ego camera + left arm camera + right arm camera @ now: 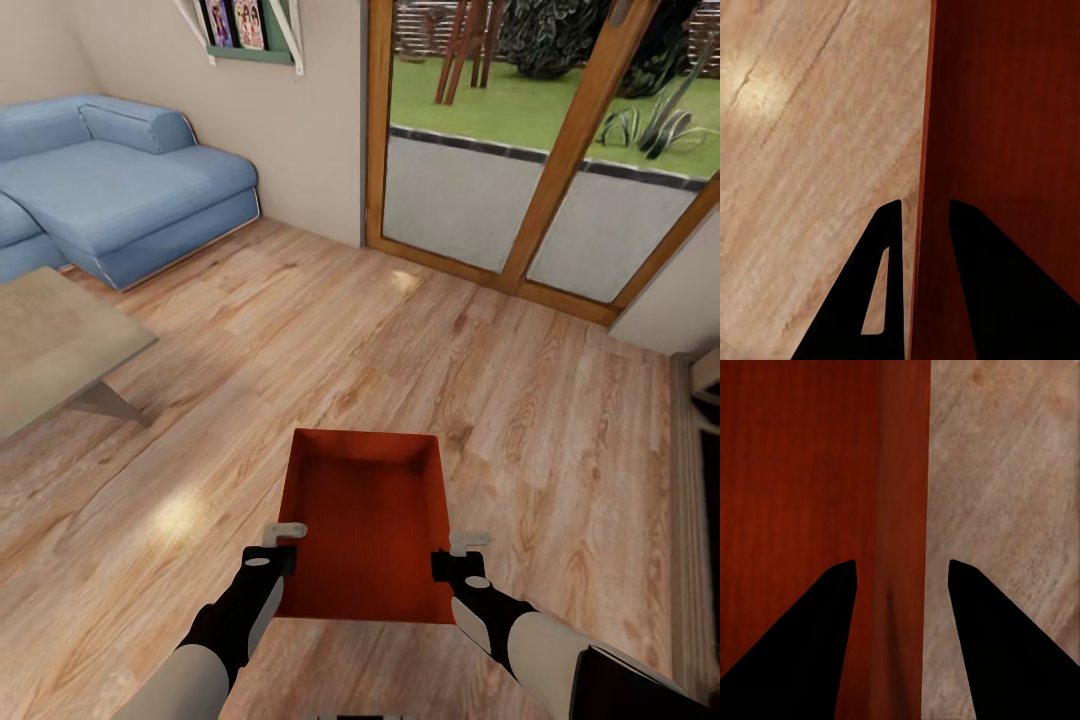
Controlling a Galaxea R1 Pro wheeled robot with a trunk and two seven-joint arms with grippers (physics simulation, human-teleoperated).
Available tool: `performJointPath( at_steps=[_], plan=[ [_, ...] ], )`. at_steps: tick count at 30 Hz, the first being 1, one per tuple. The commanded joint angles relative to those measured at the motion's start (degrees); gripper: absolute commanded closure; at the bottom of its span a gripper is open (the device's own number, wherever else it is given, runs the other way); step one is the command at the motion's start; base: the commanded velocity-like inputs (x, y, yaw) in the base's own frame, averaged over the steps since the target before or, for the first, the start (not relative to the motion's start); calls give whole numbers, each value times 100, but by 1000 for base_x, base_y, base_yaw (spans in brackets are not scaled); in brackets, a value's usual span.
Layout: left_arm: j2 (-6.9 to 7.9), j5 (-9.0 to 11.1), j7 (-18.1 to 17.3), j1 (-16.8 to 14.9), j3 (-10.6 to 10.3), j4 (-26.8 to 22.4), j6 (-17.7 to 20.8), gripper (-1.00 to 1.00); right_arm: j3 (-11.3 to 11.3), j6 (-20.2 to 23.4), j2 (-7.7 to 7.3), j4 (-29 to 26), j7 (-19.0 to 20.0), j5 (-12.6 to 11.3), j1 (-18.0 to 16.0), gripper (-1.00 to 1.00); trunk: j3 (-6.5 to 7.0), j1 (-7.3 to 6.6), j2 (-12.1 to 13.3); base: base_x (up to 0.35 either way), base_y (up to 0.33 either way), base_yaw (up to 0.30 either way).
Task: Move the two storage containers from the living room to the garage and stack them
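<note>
One orange-red open-top storage container [365,520] hangs just ahead of me over the light wood plank floor [300,330] of the living room. My left gripper [293,537] is shut on its left wall near the closer end. My right gripper [457,550] is shut on its right wall. In the left wrist view the two dark fingers of the left gripper [924,206] straddle the thin red wall of the container [1012,112]. In the right wrist view the right gripper [902,562] straddles the opposite wall of the container [795,457], with wood floor beyond.
A blue sofa [120,180] fills the far left corner, and a low wooden table [50,340] stands at the left. Wood-framed glass doors [560,150] run across the far right. A dark raised edge [700,450] borders the right side.
</note>
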Motion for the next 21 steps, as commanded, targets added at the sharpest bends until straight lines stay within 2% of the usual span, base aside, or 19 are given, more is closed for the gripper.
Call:
performJointPath(
  at_steps=[1, 21],
  plan=[
    [8, -30, 32, 2, -15, 92, 46, 100, -110, -4, -4, -25, -10, 77, -5, 100, 16, -23, 40, 0, 0, 0],
    [8, -28, 36, 2, -11, 93, 46, 100, -101, -4, -4, -25, -10, 80, -2, 100, 375, -462, 842, 0, 0, 0]
  ],
)
